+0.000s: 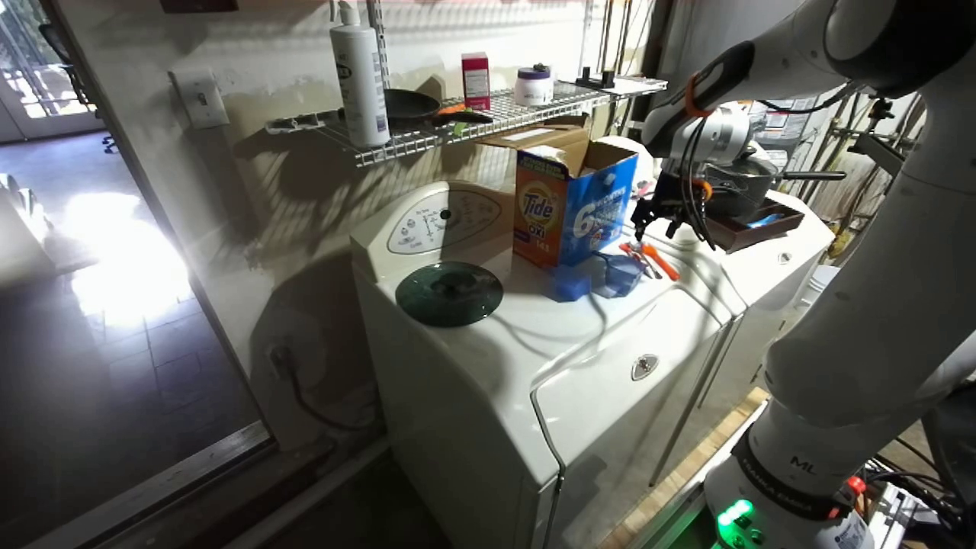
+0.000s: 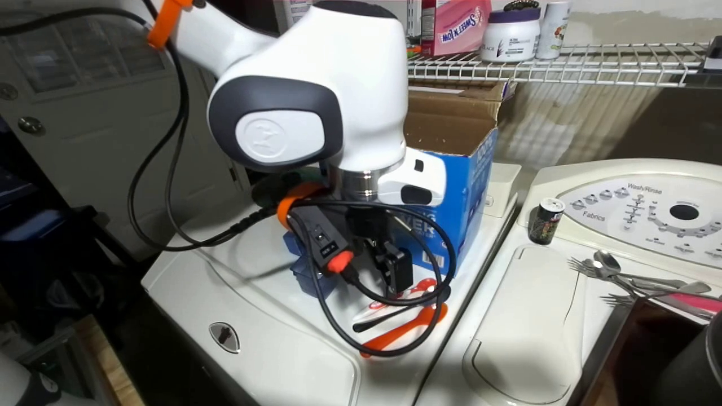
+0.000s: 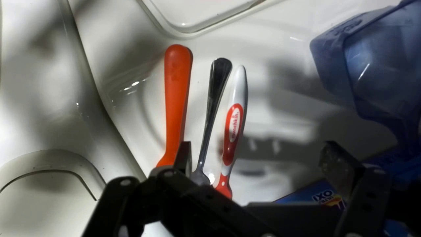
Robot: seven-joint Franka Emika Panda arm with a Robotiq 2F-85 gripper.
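Three utensils (image 3: 217,79) near fingers (image 3: 342,164) spread apart, munchkin label (image 3: 234,124) — readable in the wrist view alone

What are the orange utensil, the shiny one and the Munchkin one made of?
Orange utensil: probably plastic or silicone, satin; even colour, soft sheen. Shiny utensil: likely polished metal; dark and bright streaks like reflections. Munchkin utensil: seemingly smooth plastic, softly glossy; white and red, rounded as if moulded.

Orange spoon (image 3: 177,95), steel spoon (image 3: 214,92) and red-and-white spoon (image 3: 234,121), flat, side by side on a white appliance top (image 3: 279,79).
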